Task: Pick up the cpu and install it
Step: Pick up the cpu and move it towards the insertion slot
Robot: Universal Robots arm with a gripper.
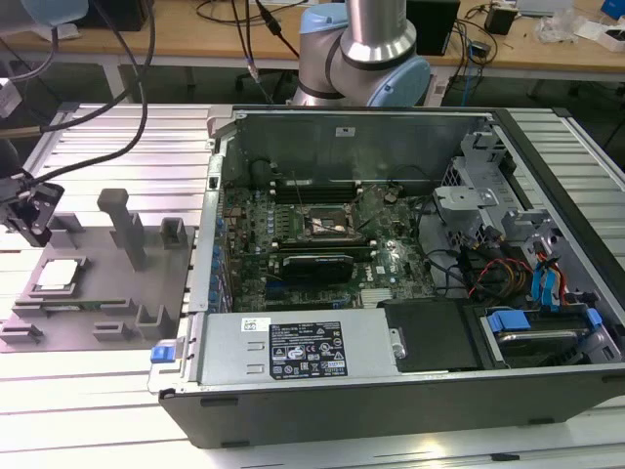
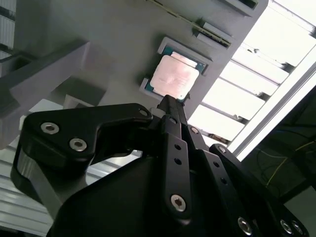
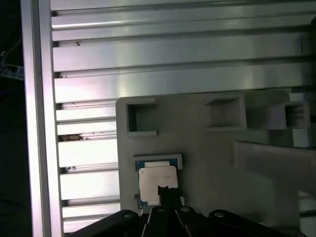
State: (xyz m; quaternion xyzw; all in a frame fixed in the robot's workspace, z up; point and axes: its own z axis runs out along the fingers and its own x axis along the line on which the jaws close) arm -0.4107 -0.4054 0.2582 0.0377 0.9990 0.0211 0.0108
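The cpu [image 1: 59, 273] is a small square chip with a pale metal top, lying in a shallow holder on the grey plastic plate [image 1: 146, 283] at the exterior view's left. It shows in both wrist views, cpu [image 2: 174, 76] and cpu [image 3: 157, 181]. My gripper [image 1: 37, 230] hangs just above it, slightly toward the exterior view's left. The black fingers meet at one narrow tip, gripper [image 2: 168, 101] and gripper [image 3: 165, 190], shut with nothing between them, and that tip overlaps the chip's near edge. The open motherboard socket [image 1: 329, 225] sits inside the computer case [image 1: 391, 391].
Upright grey blocks [image 1: 122, 225] stand on the plate close to the chip. The open case wall [image 1: 210, 244] borders the plate on the exterior view's right. Ribbed aluminium table slats [image 3: 173, 54] lie around the plate. Cables [image 1: 127, 88] hang over the back left.
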